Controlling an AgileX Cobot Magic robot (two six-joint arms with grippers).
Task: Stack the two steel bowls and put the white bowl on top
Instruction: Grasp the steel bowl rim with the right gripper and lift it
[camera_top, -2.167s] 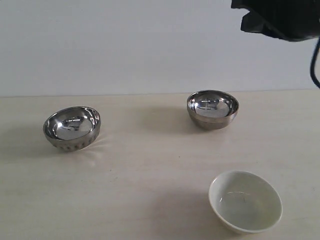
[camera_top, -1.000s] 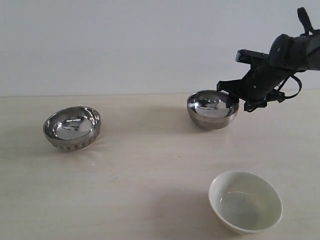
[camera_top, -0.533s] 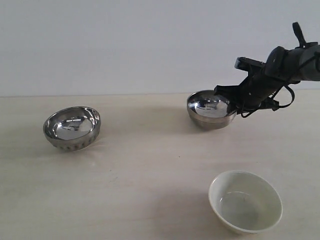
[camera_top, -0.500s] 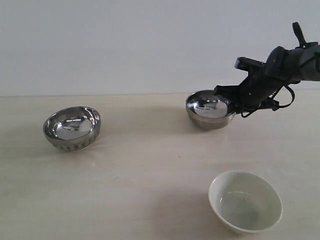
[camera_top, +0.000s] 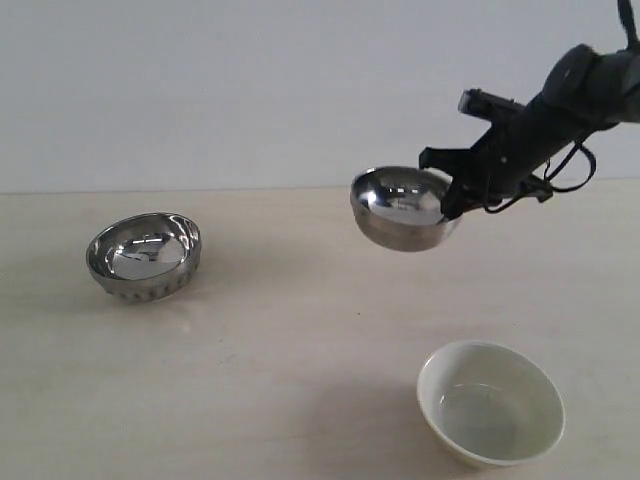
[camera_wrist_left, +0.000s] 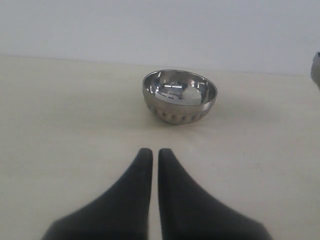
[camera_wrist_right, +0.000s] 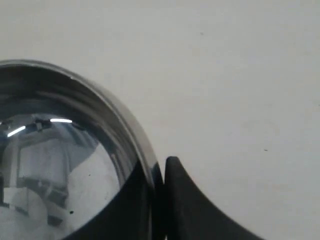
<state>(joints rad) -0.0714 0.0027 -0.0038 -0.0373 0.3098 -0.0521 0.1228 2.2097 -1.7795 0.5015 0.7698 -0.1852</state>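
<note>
A plain steel bowl (camera_top: 402, 207) hangs in the air above the table, right of the middle, with my right gripper (camera_top: 455, 193) shut on its right rim. The right wrist view shows that rim (camera_wrist_right: 131, 132) pinched between the two dark fingers (camera_wrist_right: 175, 190). The dimpled steel bowl (camera_top: 144, 255) sits on the table at the left; it also shows in the left wrist view (camera_wrist_left: 179, 95), ahead of my left gripper (camera_wrist_left: 151, 153), which is shut on nothing. The white bowl (camera_top: 490, 402) rests at the front right, apart from both grippers.
A pale wooden table (camera_top: 300, 350) meets a plain white wall (camera_top: 250, 90) at the back. The right arm's black cables (camera_top: 565, 165) hang beside its wrist.
My right gripper came down to the plain steel bowl, shut on its right rim, and has lifted it off the table and a little to the left. The other bowls have not moved.
</note>
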